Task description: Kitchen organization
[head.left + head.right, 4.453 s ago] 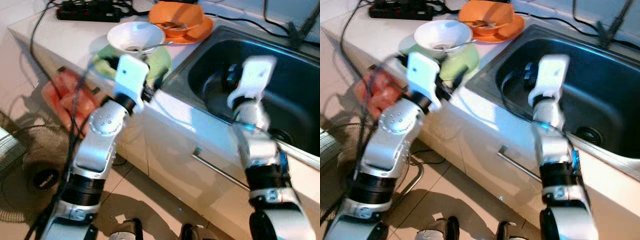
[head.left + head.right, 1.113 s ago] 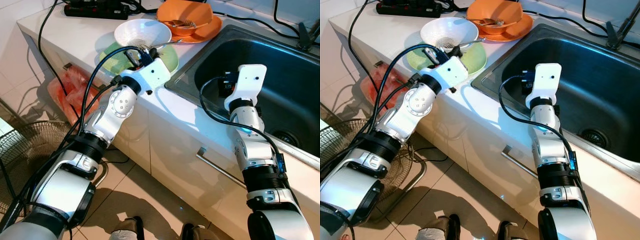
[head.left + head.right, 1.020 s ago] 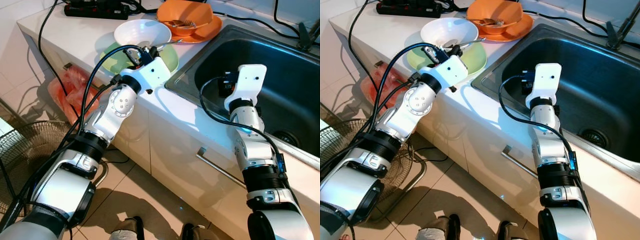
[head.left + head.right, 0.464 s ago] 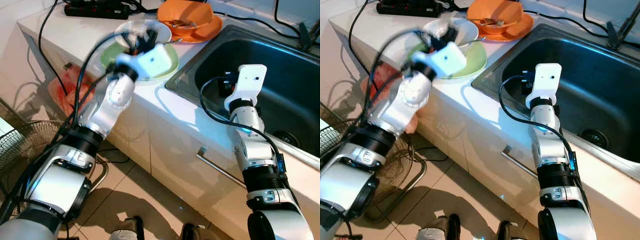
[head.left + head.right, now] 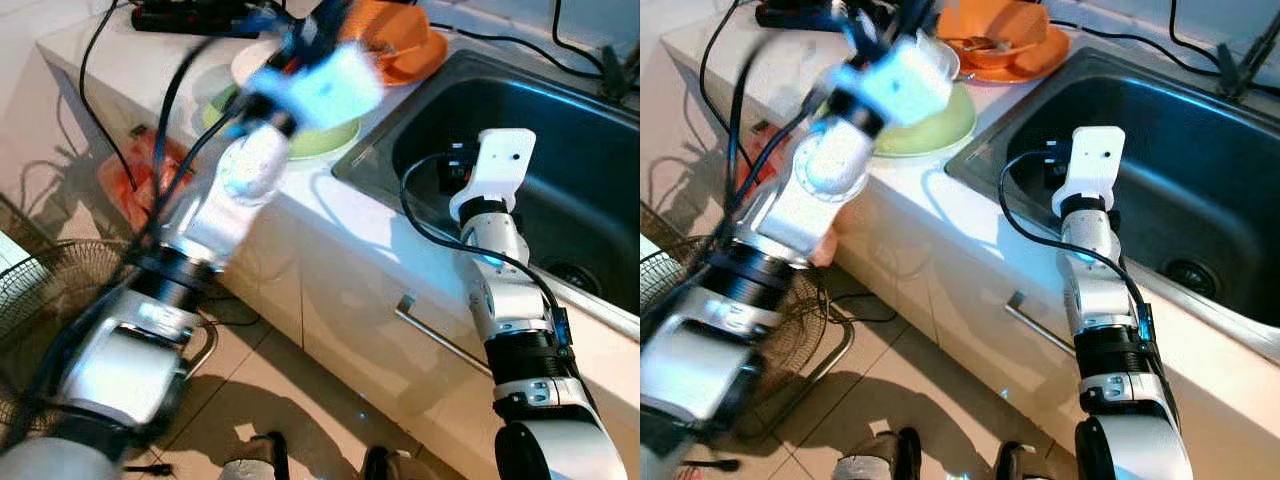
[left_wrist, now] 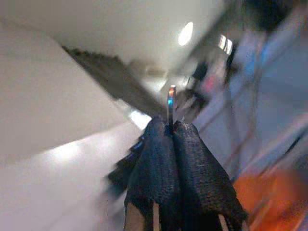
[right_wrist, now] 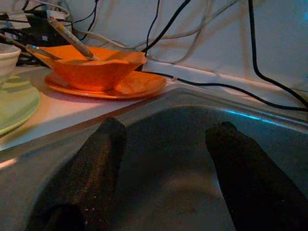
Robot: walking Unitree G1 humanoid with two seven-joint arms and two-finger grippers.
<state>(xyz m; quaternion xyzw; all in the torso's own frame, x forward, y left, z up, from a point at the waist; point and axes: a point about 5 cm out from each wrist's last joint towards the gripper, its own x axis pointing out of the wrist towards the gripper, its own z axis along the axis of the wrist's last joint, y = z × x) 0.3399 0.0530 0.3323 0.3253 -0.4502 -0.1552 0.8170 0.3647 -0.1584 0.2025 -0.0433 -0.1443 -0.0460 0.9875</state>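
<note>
My left gripper (image 6: pixel 172 131) is shut on a thin metal utensil handle (image 6: pixel 171 102). In the eye views the left arm (image 5: pixel 250 170) is blurred; its wrist is raised over the white bowl (image 5: pixel 946 62) and green plate (image 5: pixel 930 125), close to the orange bowl (image 5: pixel 990 25). The orange bowl (image 7: pixel 91 65) sits on an orange plate (image 7: pixel 134 84) and holds utensils (image 7: pixel 72 41). My right gripper (image 7: pixel 166 144) is held level, open and empty, above the steel sink (image 5: pixel 570 140), near its left wall.
A black power strip (image 5: pixel 190 18) and cables lie at the back of the counter. A red bag (image 5: pixel 125 175) hangs by the cabinet, and a fan (image 5: pixel 30 300) stands on the floor. The cabinet handle (image 5: pixel 440 340) is below the sink.
My left gripper closed on the utensil at the white bowl, then swung up and to the right toward the orange bowl. The right arm has stayed still.
</note>
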